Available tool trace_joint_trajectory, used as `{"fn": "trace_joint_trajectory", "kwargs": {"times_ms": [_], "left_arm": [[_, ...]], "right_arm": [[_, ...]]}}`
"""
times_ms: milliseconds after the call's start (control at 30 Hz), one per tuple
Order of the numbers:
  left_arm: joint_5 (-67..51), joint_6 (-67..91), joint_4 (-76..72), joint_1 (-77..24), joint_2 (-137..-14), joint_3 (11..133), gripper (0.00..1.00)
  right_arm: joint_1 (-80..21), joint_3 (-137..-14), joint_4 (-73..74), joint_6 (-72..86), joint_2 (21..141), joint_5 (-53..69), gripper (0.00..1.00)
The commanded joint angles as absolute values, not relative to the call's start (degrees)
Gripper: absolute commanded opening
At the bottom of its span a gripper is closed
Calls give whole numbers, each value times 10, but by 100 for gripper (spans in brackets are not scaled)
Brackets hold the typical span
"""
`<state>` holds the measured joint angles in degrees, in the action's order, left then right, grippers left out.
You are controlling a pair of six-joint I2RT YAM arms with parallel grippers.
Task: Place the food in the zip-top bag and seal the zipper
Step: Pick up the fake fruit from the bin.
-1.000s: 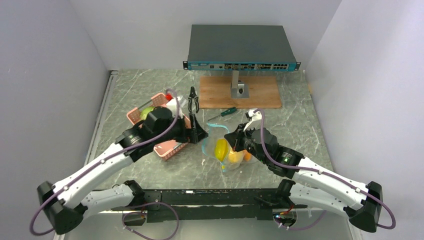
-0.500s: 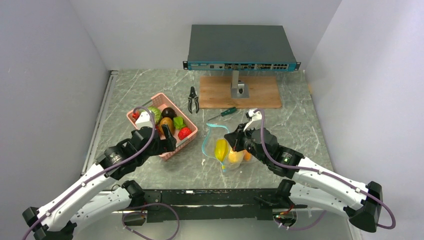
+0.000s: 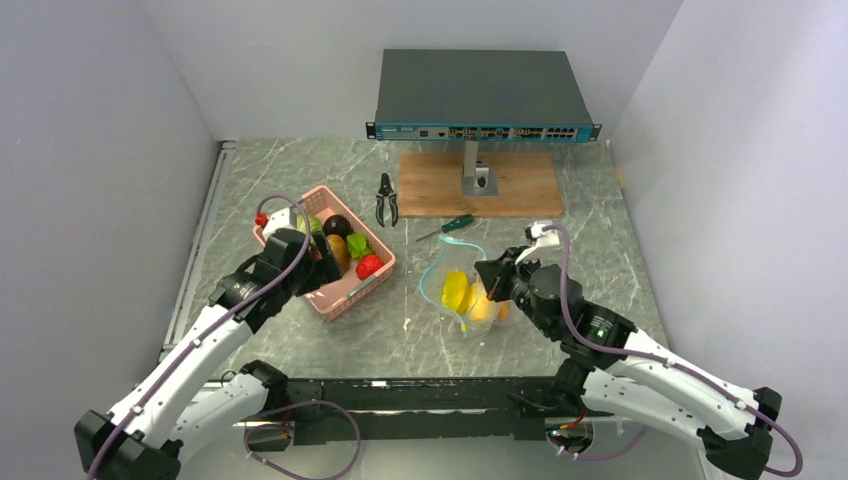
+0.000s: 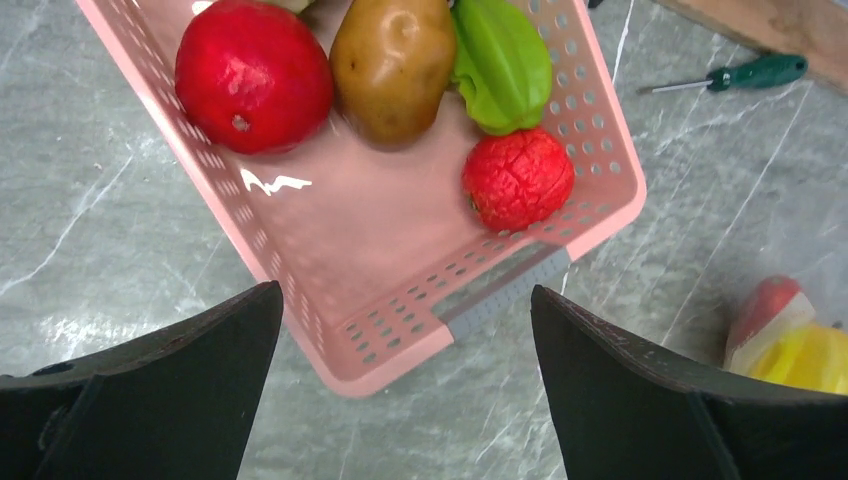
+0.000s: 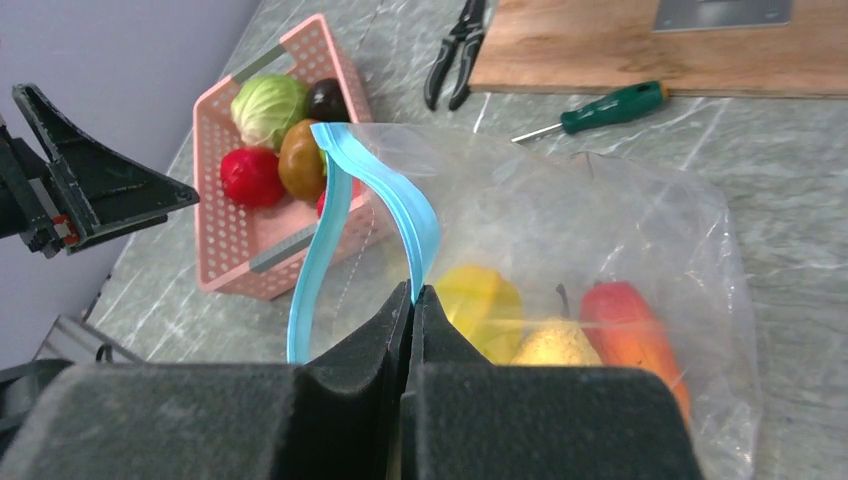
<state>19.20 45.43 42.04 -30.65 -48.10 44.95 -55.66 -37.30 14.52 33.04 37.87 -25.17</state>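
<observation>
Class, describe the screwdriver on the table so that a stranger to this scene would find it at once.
Start at the flat wooden board under the raised grey network switch at the back. Just in front of the board's near edge lies a slim screwdriver with a green handle. Unlike the black pliers beside it, it is one straight shaft with a green grip.

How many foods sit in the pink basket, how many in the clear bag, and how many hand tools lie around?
Food in pink basket: 6 (cabbage, dark fruit, red fruit, potato, green pepper, red crinkled fruit)
Food seen in zip-top bag: 3 (yellow fruit, pear, orange-red piece)
Hand tools, pliers and screwdriver: 2
Total: 11
</observation>
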Motion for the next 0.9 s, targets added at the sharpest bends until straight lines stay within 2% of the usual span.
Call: {"fn": "trace_joint_trajectory", "kwargs": {"times_ms": [0,100,267,433,567,867], "left_arm": [[52,397,327,-243,-515,445,100],[12,364,311,-231,-578,468,99],[33,335,316,-229,-697,512,93],[-8,343,266,-229,-776,516,90],[-36,384,238,-229,-818,518,93],[-108,480,103,-227,-829,471,99]], "right_arm": [[-559,-373,167,315,343,-316,0],[-558,-374,178,308,331,-330,0],[-558,-375,188,305,329,-337,0],[-559,-371,183,311,329,-323,0],[-558,-367,181,317,333,-315,0],[-558,-364,172,321,340,-303,0]]}}
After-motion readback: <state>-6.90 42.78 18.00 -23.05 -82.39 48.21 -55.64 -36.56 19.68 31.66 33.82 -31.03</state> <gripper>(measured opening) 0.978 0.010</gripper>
